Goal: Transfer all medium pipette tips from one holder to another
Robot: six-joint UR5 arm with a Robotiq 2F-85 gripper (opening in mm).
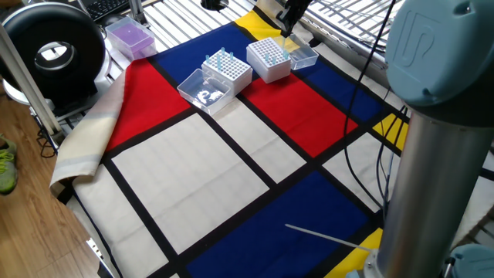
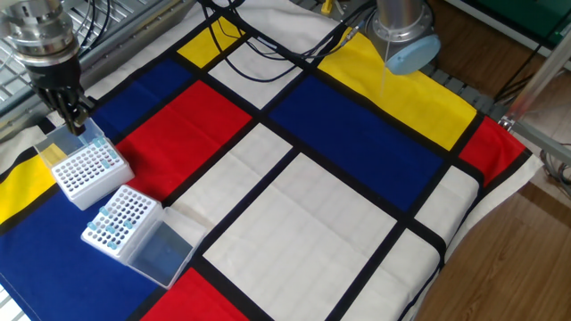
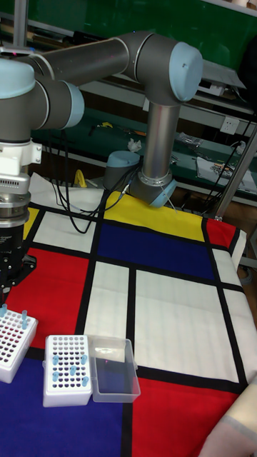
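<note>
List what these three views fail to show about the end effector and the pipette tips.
- End effector: its opening is too small and dark in both fixed views; the tall fixed view cuts it off at the left edge.
- Medium pipette tips: hard to count in both fixed views.
- Whether the end effector holds a tip: cannot be told.
</note>
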